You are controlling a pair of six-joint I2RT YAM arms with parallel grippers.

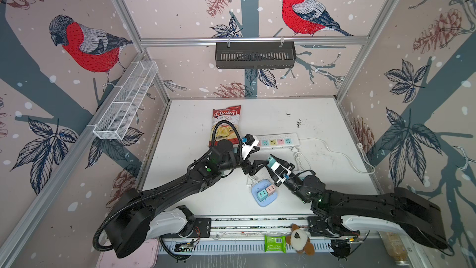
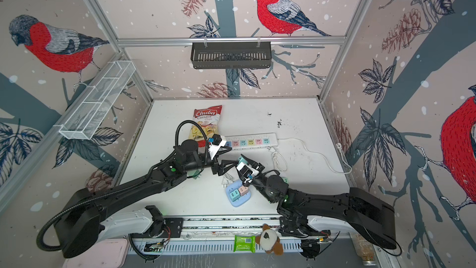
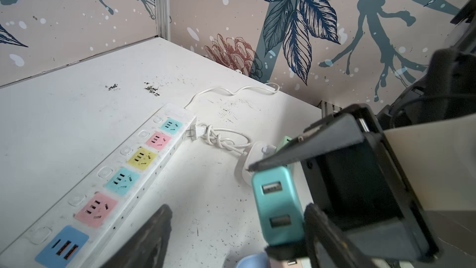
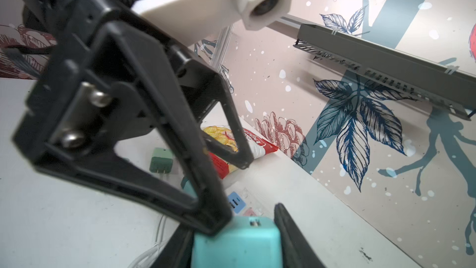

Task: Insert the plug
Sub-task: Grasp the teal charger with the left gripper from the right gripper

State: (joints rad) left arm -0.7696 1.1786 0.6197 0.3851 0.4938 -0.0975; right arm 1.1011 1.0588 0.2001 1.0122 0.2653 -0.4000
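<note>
The teal plug, a block with two USB ports on its face, hangs above the table in front of the power strip. My right gripper is shut on it from two opposite sides. My left gripper is open and straddles the plug. One of its fingers lies close against the plug and its other finger stands well away. The white power strip lies flat with its coloured sockets facing up.
A chips bag lies behind my left arm. A blue tray near the front holds more coloured plugs. A green plug and a white corded plug lie on the table. A white cable trails right from the strip.
</note>
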